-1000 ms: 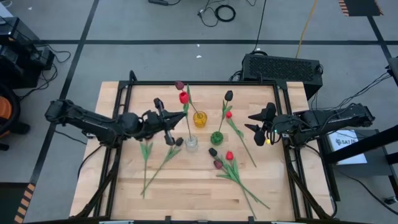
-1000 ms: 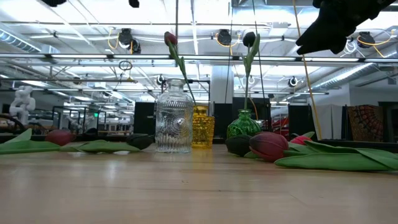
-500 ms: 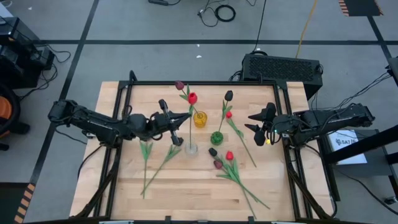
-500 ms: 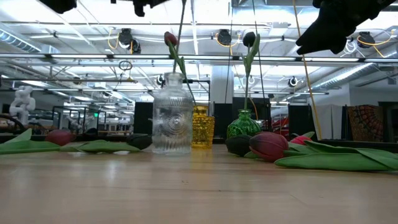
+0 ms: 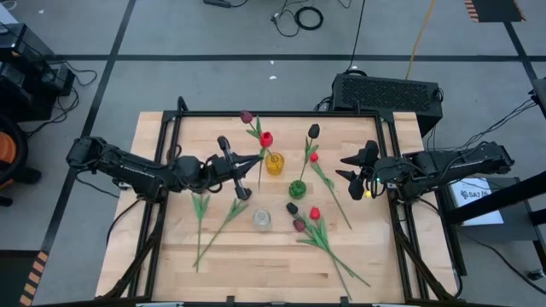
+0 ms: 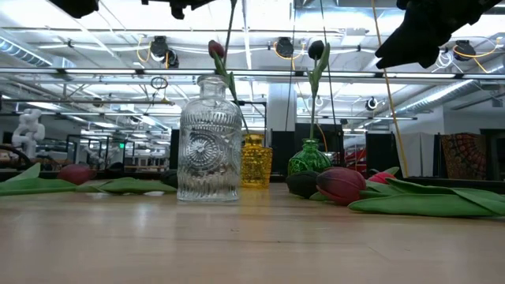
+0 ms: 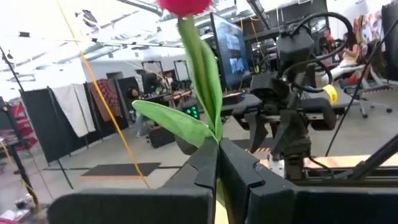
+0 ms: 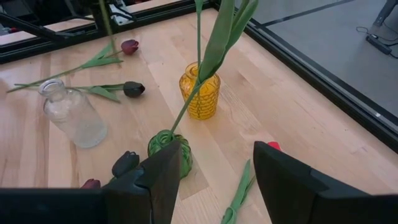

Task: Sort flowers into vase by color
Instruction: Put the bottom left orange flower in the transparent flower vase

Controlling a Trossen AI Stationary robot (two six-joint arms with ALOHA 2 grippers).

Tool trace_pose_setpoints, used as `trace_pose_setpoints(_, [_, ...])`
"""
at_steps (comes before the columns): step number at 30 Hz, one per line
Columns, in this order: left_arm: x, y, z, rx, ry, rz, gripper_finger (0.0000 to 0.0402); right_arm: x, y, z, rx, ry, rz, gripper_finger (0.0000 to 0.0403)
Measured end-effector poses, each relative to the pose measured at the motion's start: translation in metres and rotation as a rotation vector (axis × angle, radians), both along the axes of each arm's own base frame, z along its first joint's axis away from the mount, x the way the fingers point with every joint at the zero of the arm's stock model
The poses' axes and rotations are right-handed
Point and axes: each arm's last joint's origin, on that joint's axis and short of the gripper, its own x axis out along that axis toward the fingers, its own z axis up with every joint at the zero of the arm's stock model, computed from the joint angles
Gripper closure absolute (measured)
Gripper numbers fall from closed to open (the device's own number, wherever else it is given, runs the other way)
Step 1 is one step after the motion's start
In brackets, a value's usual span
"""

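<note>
My left gripper (image 5: 254, 162) is shut on a red tulip (image 5: 265, 138) and holds it upright left of the yellow vase (image 5: 274, 163). A maroon tulip (image 5: 246, 117) stands in the yellow vase. A near-black tulip (image 5: 314, 130) stands in the green vase (image 5: 297, 188). The clear glass vase (image 5: 261, 219) stands upright nearer the front edge; the held stem's lower end (image 5: 259, 184) hangs short of it. Loose tulips lie on the table left (image 5: 223, 220) and right (image 5: 315, 213). My right gripper (image 5: 353, 171) waits open at the table's right side, holding nothing. My left gripper pinches the red tulip's stem (image 7: 215, 132) between its two fingers, just below where a leaf branches off. The fingers come about level from the table's left and lie across the stem. The flower stands upright, head up, lifted clear of the table.
A black frame rail (image 5: 256, 113) runs around the wooden table. Loose maroon (image 5: 299, 224) and near-black (image 5: 292, 207) heads lie close to the green vase. Another red tulip (image 5: 314, 157) lies right of it. Bare wood lies along the near edge (image 5: 264, 273).
My left gripper has carried the red tulip a little toward the table's right, toward the yellow vase, and rolled slightly. The clear vase has slid toward the near edge, staying upright, and now stands apart from the held stem.
</note>
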Motion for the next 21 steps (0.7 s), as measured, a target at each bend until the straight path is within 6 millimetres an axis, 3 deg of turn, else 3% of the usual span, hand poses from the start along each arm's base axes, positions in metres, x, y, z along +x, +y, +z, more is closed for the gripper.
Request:
trace_pose_setpoints(11, [-0.025, -0.039, 0.023, -0.037, -0.107, -0.229, 0.0388, 0.0, 0.0, 0.0, 0.001, -0.003, 0.0, 0.0211])
trace_pose_setpoints(21, [-0.021, -0.051, 0.015, -0.031, -0.076, -0.275, 0.0388, 0.0, 0.0, 0.0, 0.012, -0.008, -0.005, 0.0211])
